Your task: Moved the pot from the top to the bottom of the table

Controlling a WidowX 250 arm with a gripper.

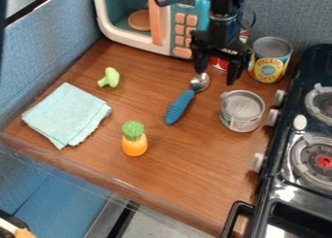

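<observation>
Hanging w/ jaws spread, the gripper (216, 76) has a blue-hdl spoon (180, 106) nr one tip, silver can (241, 111) camera-side of both.

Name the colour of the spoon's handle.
The spoon's handle is blue, seen best in the camera view.

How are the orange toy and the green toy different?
The orange toy has a green top, but the green toy is green all over. The orange toy looks bigger; the green toy looks smaller. Both have some green and are on the table.
</observation>
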